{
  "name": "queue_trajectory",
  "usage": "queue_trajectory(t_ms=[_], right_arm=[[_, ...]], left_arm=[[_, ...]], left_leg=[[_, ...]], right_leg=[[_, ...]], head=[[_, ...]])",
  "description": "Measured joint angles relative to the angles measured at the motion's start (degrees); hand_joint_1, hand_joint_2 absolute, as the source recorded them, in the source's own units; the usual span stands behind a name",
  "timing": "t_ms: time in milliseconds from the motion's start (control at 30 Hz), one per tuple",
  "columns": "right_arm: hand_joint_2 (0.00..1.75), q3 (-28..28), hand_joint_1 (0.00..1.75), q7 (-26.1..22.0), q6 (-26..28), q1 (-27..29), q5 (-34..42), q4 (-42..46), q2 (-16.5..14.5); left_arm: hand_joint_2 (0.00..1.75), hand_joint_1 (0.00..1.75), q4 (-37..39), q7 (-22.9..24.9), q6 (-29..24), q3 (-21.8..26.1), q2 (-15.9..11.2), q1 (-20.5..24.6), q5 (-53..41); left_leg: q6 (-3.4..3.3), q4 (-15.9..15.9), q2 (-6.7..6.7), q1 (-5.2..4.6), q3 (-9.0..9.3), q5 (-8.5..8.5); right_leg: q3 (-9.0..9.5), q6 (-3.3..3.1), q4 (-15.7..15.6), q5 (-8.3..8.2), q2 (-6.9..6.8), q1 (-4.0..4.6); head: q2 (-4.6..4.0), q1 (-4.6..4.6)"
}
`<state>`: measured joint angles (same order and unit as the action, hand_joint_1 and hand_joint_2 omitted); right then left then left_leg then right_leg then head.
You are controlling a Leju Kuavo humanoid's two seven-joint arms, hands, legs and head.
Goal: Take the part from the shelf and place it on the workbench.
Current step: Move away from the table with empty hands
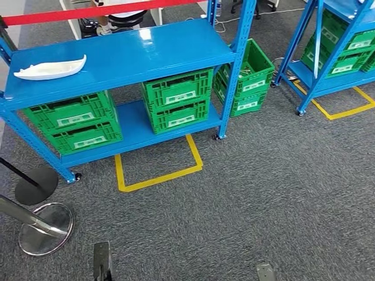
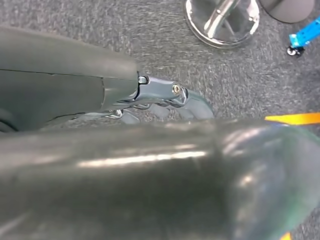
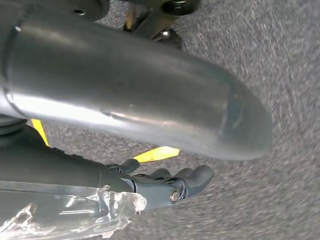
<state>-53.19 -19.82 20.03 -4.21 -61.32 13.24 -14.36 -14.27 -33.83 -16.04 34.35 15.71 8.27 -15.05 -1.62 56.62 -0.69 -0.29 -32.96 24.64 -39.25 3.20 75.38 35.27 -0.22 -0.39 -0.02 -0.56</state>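
The part [image 1: 51, 69] is a long, flat white moulded piece lying on the left end of the top board of the blue shelf [image 1: 141, 50]. Both arms hang low, far short of the shelf. My left hand [image 1: 101, 261] shows at the lower edge of the head view; in its wrist view the left hand [image 2: 166, 100] has its fingers stretched out over grey carpet, holding nothing. My right hand [image 1: 265, 272] is at the bottom edge too; close up, the right hand [image 3: 170, 185] is likewise extended and empty.
Green crates [image 1: 177, 99] fill the shelf's lower board, and more crates [image 1: 248, 76] stand beside its right post. A chrome stanchion base [image 1: 45, 228] and a black base [image 1: 36, 185] sit front left. Yellow floor tape [image 1: 157, 175] and a second blue shelf [image 1: 318, 76] lie right.
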Motion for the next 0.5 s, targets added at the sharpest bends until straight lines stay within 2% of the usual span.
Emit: queue_trajectory(t_ms=[33,67,100,133,167,200,267,333,400,467,500], right_arm=[[0.00,0.39,0.00,0.22,-0.07,-0.14,-0.35,-0.02,0.00],[0.00,0.76,0.00,0.34,-0.13,-0.29,-0.67,-0.04,0.00],[0.00,1.13,0.00,0.44,-0.19,-0.47,-0.96,-0.06,0.00],[0.00,1.48,0.00,0.52,-0.23,-0.68,-1.22,-0.13,-0.03],[0.00,1.83,0.00,0.60,-0.26,-0.93,-1.45,-0.21,-0.05],[0.00,2.14,0.00,0.67,-0.28,-1.15,-1.64,-0.29,-0.08],[0.00,2.60,0.00,0.76,-0.30,-1.45,-1.88,-0.40,-0.11],[0.00,2.94,0.00,0.73,-0.36,-1.56,-1.98,-0.43,-0.14],[0.00,3.20,0.00,0.67,-0.48,-1.62,-1.99,-0.46,-0.19],[0.00,3.33,0.00,0.60,-0.54,-1.58,-1.90,-0.49,-0.21],[0.00,3.37,0.00,0.52,-0.54,-1.52,-1.76,-0.50,-0.22]], left_arm=[[0.00,0.00,0.00,0.13,-0.23,0.10,0.12,0.07,0.26],[0.00,0.00,0.00,0.20,-0.40,0.21,0.24,0.12,0.45],[0.00,0.00,0.00,0.21,-0.61,0.35,0.37,0.20,0.67],[0.00,0.00,0.00,0.22,-0.82,0.51,0.48,0.34,0.87],[0.00,0.00,0.00,0.21,-1.00,0.65,0.57,0.52,1.01],[0.00,0.00,0.00,0.21,-1.14,0.78,0.64,0.67,1.16],[0.00,0.00,0.00,0.20,-1.23,0.93,0.72,0.76,1.35],[0.00,0.00,0.00,0.17,-1.26,1.04,0.81,0.76,1.59],[0.00,0.00,0.00,0.13,-1.27,1.07,0.88,0.95,1.80],[0.00,0.00,0.00,0.10,-1.27,1.08,0.90,0.99,1.89],[0.00,0.00,0.00,0.07,-1.25,1.08,0.88,0.88,1.90]], left_leg=[[0.06,0.02,-0.50,0.05,0.32,0.23],[0.24,0.06,-0.95,0.14,0.74,0.51],[0.53,0.11,-1.35,0.23,1.13,0.84],[0.88,0.31,-1.74,0.22,1.39,1.22],[1.24,0.47,-2.03,0.19,1.48,1.48],[1.57,0.58,-2.28,0.12,1.42,1.62],[2.05,0.55,-2.60,0.15,1.25,1.65],[2.56,1.50,-2.03,0.23,0.87,2.44],[3.09,6.73,-0.81,0.24,-1.85,5.02],[3.38,14.36,-0.18,0.27,-6.43,7.62],[3.39,16.59,-0.10,0.27,-8.04,7.67]], right_leg=[[-0.55,0.10,-0.36,-1.48,0.02,-0.07],[0.06,0.19,-3.01,-3.98,0.09,-0.19],[1.37,0.35,-6.97,-6.76,0.36,-0.39],[2.91,0.46,-10.89,-8.63,0.87,-0.59],[4.17,0.33,-13.77,-9.66,1.34,-0.72],[4.86,0.10,-15.27,-9.81,1.72,-0.78],[5.18,-0.81,-15.58,-9.32,1.77,-0.67],[5.41,-1.61,-15.78,-9.19,1.48,-0.70],[5.77,-2.31,-15.98,-8.97,0.97,-0.76],[6.03,-2.67,-15.99,-8.60,0.39,-0.69],[6.25,-2.75,-15.99,-8.38,0.15,-0.67]], head=[[0.00,0.00],[0.00,0.01],[0.00,-0.04],[0.00,-0.14],[0.00,-0.19],[0.00,-0.23],[0.00,-0.14],[0.00,0.09],[0.00,0.50],[0.00,0.72],[0.00,0.74]])
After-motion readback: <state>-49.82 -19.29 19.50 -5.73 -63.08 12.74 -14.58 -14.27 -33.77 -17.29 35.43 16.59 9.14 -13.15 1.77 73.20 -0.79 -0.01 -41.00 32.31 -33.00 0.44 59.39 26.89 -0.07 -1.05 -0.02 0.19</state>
